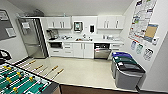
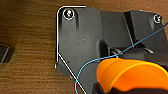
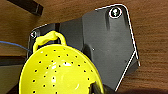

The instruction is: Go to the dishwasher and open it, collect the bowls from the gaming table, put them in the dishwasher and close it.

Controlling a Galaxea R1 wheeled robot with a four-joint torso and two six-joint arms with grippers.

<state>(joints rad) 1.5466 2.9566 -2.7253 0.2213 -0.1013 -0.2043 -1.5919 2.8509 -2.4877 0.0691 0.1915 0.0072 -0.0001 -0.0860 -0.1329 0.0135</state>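
The dishwasher [image 1: 102, 51] stood shut at centre right of frame — a table-football table [image 1: 22, 81] filled the lower left.

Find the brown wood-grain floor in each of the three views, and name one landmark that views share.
Head view: the brown wood-grain floor is a dark strip along the bottom edge, right of the green table-football table.
Left wrist view: it lies behind the robot's dark plate.
Right wrist view: it lies around that plate.
Shared landmark: the thin blue cable crosses both wrist views.
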